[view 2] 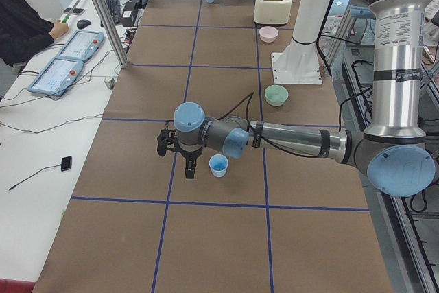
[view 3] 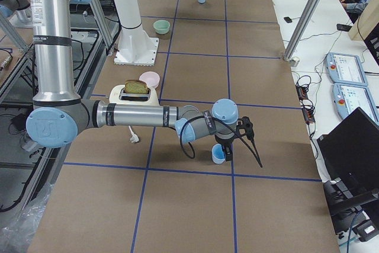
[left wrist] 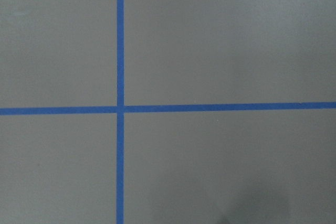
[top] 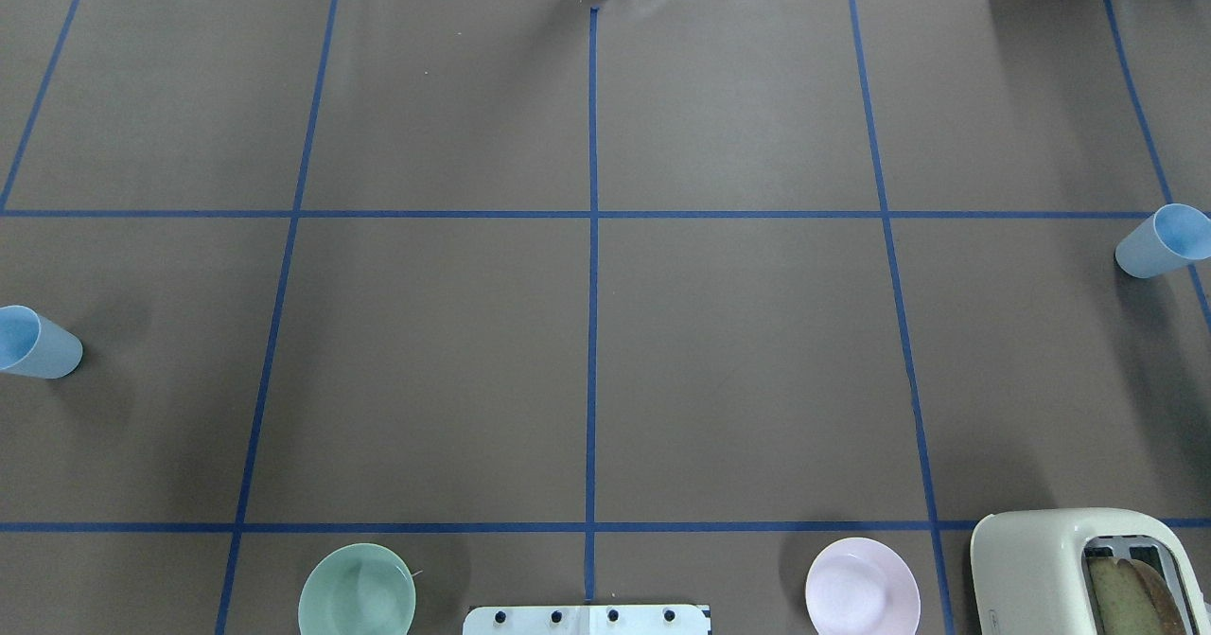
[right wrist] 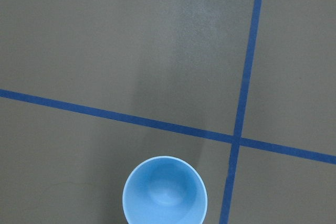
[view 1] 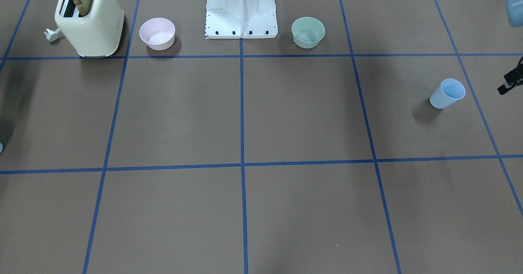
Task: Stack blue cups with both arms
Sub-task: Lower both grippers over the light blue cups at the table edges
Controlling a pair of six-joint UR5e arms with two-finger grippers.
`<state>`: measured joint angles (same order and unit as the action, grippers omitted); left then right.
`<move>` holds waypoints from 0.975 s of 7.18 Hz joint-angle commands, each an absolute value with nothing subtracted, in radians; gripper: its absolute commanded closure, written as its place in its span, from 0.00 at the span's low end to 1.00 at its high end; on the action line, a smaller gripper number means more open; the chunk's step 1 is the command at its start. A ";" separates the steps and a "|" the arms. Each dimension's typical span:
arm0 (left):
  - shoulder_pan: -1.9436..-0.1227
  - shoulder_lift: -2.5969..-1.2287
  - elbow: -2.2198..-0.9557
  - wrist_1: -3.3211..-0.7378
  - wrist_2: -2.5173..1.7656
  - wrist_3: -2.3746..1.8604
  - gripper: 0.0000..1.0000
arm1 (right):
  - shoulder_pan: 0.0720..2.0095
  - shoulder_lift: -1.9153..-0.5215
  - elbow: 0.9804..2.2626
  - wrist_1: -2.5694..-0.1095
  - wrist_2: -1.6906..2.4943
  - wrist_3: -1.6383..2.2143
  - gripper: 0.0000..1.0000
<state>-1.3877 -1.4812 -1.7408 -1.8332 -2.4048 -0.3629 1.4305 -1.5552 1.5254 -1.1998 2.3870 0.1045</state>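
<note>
Found left cup (top: 36, 343) and right cup (top: 1162, 241) upright at opposite table (top: 738, 351) ends. Noted left gripper (view 2: 190, 168) and right gripper (view 3: 229, 151) each just beside its cup; could not tell jaw spread.

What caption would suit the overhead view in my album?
Unstacked: left blue cup and right blue cup at opposite edges; green bowl, pink bowl and toaster along the near edge.
</note>
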 commanded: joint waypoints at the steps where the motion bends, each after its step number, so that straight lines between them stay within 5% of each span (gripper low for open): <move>1: -1.326 -1.389 -1.755 -1.975 -2.401 -0.467 0.01 | 1.430 -1.551 1.500 -1.201 2.396 0.045 0.01; 7: -1.206 -1.339 -1.675 -2.186 -2.321 -0.578 0.02 | 1.397 -1.494 1.432 -1.201 2.395 -0.015 0.01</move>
